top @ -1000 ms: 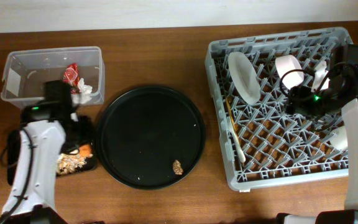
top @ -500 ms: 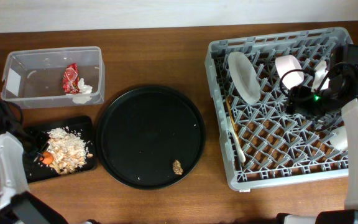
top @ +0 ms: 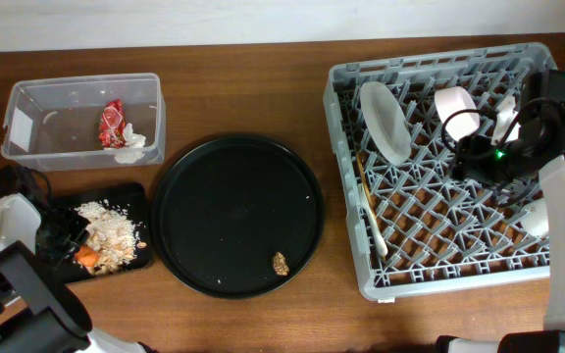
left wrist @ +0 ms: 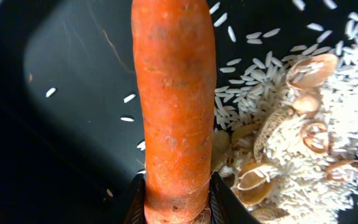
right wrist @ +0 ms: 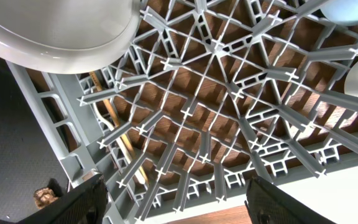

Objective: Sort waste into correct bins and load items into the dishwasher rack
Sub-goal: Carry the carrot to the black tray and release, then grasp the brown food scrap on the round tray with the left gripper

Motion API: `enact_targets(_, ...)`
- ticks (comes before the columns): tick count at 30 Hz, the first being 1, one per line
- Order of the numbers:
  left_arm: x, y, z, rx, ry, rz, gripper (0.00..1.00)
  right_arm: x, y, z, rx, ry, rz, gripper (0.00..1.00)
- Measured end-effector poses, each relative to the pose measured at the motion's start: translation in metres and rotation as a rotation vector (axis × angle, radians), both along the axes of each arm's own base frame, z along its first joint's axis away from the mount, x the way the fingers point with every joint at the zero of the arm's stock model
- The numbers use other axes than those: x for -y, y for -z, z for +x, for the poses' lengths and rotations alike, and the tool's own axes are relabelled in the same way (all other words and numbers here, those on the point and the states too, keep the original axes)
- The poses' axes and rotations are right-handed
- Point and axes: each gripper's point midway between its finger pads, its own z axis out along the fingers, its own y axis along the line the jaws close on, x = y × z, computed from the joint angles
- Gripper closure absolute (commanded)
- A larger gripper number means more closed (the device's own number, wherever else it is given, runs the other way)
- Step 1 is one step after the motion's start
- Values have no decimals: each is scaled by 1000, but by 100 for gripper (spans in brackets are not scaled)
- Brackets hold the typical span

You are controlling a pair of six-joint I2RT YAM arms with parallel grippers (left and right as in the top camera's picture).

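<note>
Left arm has drawn back leftward, left claw [left wrist: 176, 202] pinched narrowly on the orange carrot [left wrist: 173, 93] low over the flat black tray [left wrist: 73, 74] beside the rice scraps [left wrist: 328, 143]: food-waste sorting in hand, next move probably release here; right claw [right wrist: 179, 199] wide, empty, above the dishwasher rack [right wrist: 216, 124].

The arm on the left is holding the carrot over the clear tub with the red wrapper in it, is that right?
Not quite. The left end effector holds the carrot over the flat black tray with the rice scraps, not over the clear tub. The left wrist view shows it.
</note>
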Motion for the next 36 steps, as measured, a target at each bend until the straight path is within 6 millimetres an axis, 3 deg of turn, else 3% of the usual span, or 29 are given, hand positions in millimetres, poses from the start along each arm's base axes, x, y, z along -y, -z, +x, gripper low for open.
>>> enact_targets(4,1,1,-1,-6,-8,-4,61,0,0,0,0,0,0,25)
enact_targets(10,8,-1,-11,-60,-3,-41,57,0,0,0,-1,0,0,25)
enact_targets(14,2,-25,3,-22,12,-15,53,0,0,0,0,0,0,25)
enact_targets(16,6,-52,16,46,44,29,48,0,0,0,0,0,0,25)
enact_targets(17,6,-55,17,54,48,34,43,0,0,0,0,0,0,25)
enact_targets(18,14,-73,24,97,82,64,25,0,0,0,0,0,0,26)
enact_targets(19,24,-82,26,111,113,65,9,0,0,0,0,0,0,25)
enact_targets(21,58,-98,36,154,219,53,7,0,0,0,0,0,0,25)
enact_targets(22,87,-106,42,178,298,25,7,0,0,0,0,0,0,25)
enact_targets(25,148,-107,52,197,470,-57,7,0,0,0,0,0,0,26)
enact_targets(28,219,-101,48,188,676,-135,7,0,0,0,0,0,0,25)
enact_targets(33,292,-78,21,143,890,-195,7,0,0,0,0,0,0,25)
enact_targets(36,333,-53,0,104,975,-223,7,0,0,0,0,0,0,25)
